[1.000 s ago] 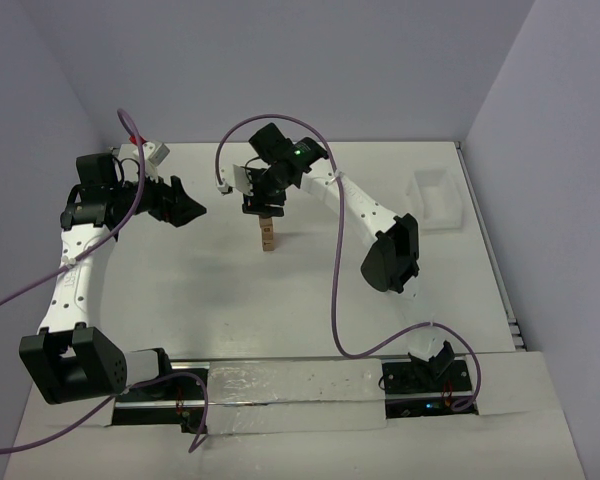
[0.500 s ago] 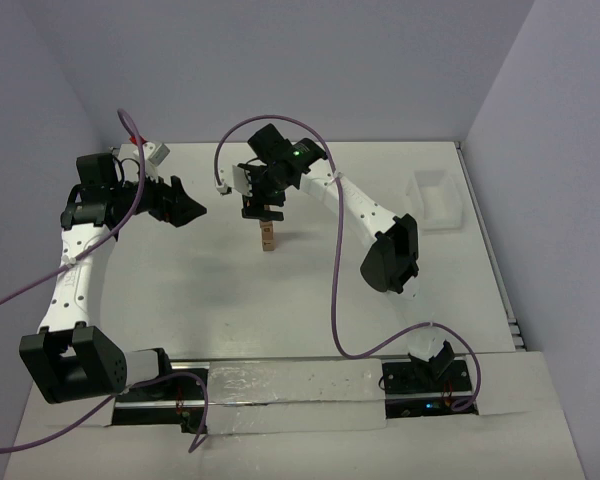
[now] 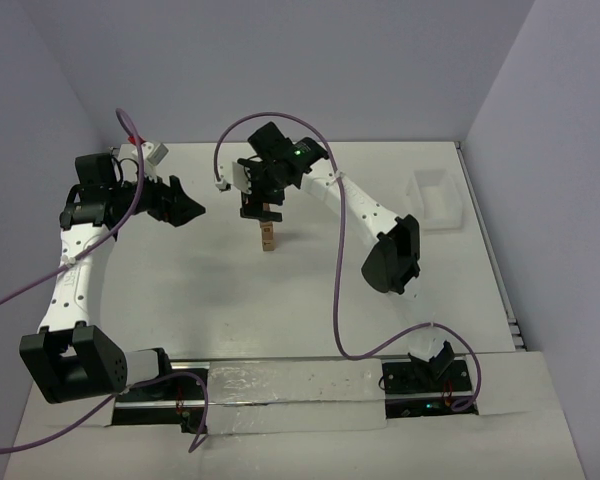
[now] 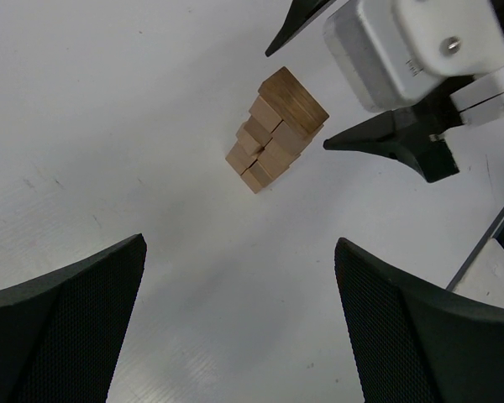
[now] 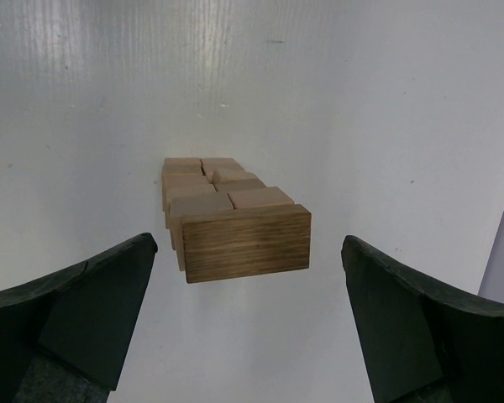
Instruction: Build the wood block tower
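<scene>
The tower (image 3: 268,236) of light-brown wood blocks stands upright near the table's middle, several blocks tall. It shows in the left wrist view (image 4: 275,130) and from above in the right wrist view (image 5: 239,227), topped by a darker, wider block. My right gripper (image 3: 262,209) hangs open just above the tower's top, its fingers (image 5: 84,302) spread clear on both sides, holding nothing. My left gripper (image 3: 192,211) is open and empty to the tower's left, pointing at it. No loose blocks show.
A white translucent plastic bin (image 3: 435,198) stands at the table's right edge. The left arm (image 3: 75,270) runs along the left side. The right arm (image 3: 365,215) and its purple cable (image 3: 338,290) cross the middle right. Grey walls enclose the table.
My right gripper has risen slightly and drawn back from the tower's top. The tower stands unchanged. The left arm has not moved.
</scene>
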